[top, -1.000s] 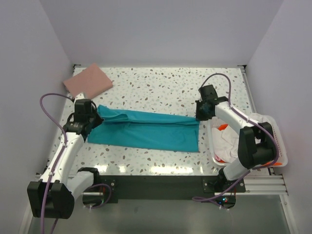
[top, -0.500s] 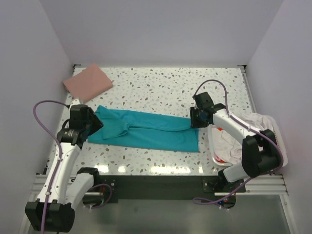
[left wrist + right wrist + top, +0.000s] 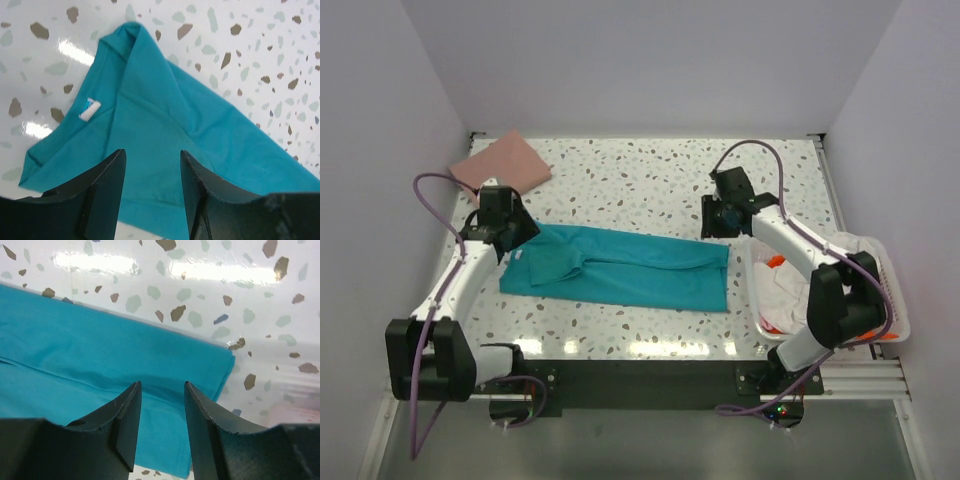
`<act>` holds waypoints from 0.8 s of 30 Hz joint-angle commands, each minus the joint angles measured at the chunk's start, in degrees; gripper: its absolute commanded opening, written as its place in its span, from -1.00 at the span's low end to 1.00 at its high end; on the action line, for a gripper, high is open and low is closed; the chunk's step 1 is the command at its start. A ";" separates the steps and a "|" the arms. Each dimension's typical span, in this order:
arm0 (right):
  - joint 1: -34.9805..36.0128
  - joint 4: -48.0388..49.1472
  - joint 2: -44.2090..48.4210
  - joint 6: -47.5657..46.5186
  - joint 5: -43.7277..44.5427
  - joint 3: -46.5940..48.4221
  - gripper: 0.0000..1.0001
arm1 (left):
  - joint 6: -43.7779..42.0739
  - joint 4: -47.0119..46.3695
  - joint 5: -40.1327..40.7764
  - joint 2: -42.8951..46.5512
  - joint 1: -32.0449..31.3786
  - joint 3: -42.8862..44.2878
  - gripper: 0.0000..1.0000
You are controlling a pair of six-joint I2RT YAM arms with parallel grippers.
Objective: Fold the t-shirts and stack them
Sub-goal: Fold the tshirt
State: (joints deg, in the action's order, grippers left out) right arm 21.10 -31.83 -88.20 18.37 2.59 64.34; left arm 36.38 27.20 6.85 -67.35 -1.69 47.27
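Two grippers, left gripper [image 3: 151,162] and right gripper [image 3: 162,395], jaws parted and empty, over opposite ends of one teal t-shirt [image 3: 630,270] mid-table [image 3: 640,180]; one folded pink t-shirt [image 3: 502,165] at far-left corner.

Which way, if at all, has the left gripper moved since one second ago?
Yes. The left gripper has moved away from the near edge, ending closer to the folded pink t-shirt, which stayed put.
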 commanded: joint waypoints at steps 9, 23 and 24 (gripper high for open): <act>0.17 1.86 -6.98 2.02 -2.06 1.25 -0.13 | -2.98 -15.60 -6.50 -15.96 9.87 8.45 0.06; 0.96 1.60 -1.45 4.04 -6.81 -9.84 -0.13 | -2.37 -18.15 -10.10 -30.46 11.54 14.87 0.07; 0.96 1.60 -1.01 4.30 -6.81 -10.10 -0.13 | -2.37 -18.24 -10.02 -30.99 11.71 15.05 0.07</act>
State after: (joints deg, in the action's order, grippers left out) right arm 21.56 -30.79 -92.47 21.37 -2.70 54.87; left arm 34.83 12.10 -2.61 -97.43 9.08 59.44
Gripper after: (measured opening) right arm 0.434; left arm 0.534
